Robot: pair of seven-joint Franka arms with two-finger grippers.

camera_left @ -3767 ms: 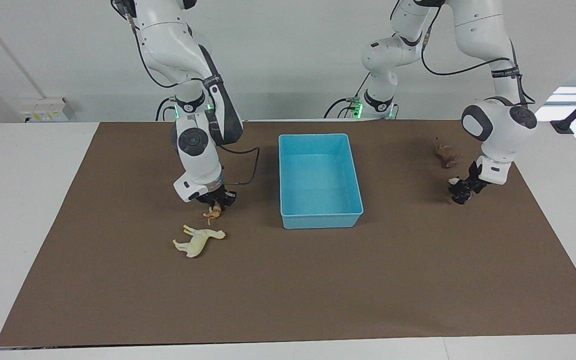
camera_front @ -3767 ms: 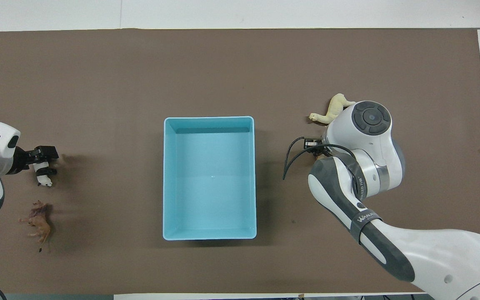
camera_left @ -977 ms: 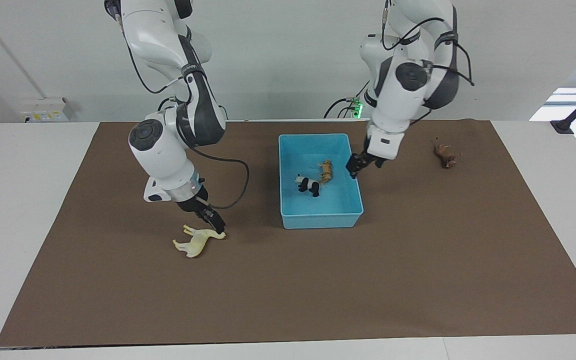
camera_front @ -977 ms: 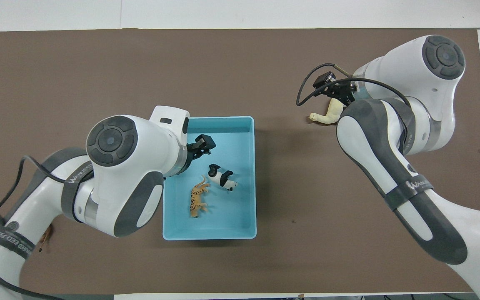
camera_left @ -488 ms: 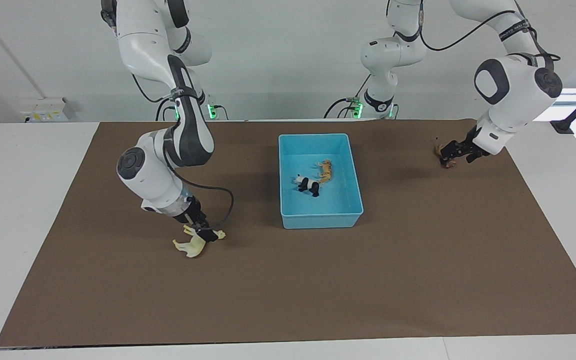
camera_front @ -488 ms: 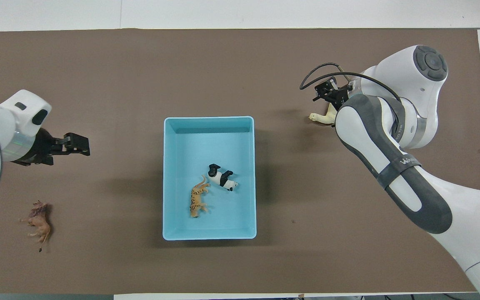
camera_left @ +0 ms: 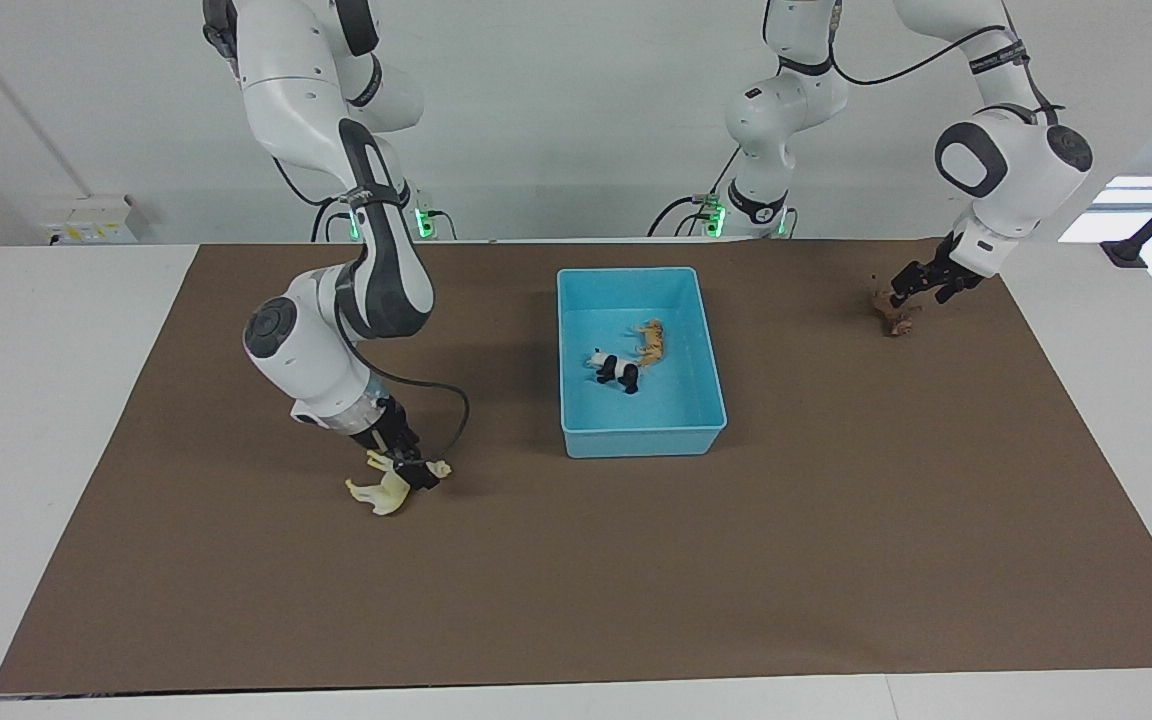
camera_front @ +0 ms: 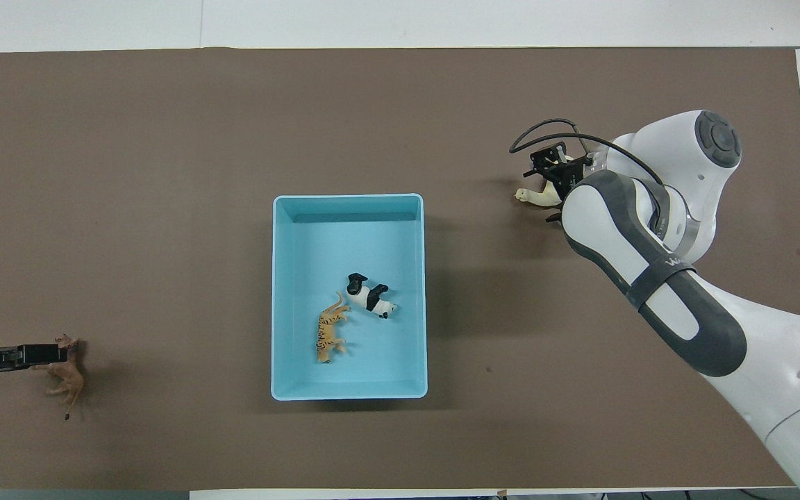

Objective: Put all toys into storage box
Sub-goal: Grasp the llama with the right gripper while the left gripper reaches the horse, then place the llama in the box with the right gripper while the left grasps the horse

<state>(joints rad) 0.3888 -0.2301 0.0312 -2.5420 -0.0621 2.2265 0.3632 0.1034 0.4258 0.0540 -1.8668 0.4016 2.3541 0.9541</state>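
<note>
The light blue storage box (camera_left: 636,440) (camera_front: 349,198) sits mid-table and holds the panda (camera_left: 616,372) (camera_front: 370,296) and the orange-tan toy (camera_left: 651,342) (camera_front: 330,337). The cream horse (camera_left: 381,492) (camera_front: 533,198) lies on its side toward the right arm's end. My right gripper (camera_left: 414,472) (camera_front: 549,173) is down on it, open, with its fingers on either side of the horse's front. The dark brown toy (camera_left: 893,316) (camera_front: 67,378) lies toward the left arm's end. My left gripper (camera_left: 918,290) (camera_front: 42,353) hangs open just over it.
A brown mat (camera_left: 576,580) covers most of the white table (camera_left: 46,400). A black cable (camera_front: 539,132) loops off the right wrist. A black stand (camera_left: 1151,230) rises at the left arm's end of the table.
The left gripper left the box and swung out over the dark brown toy. The right gripper came down from above the cream horse to around it. The toys in the box were put there.
</note>
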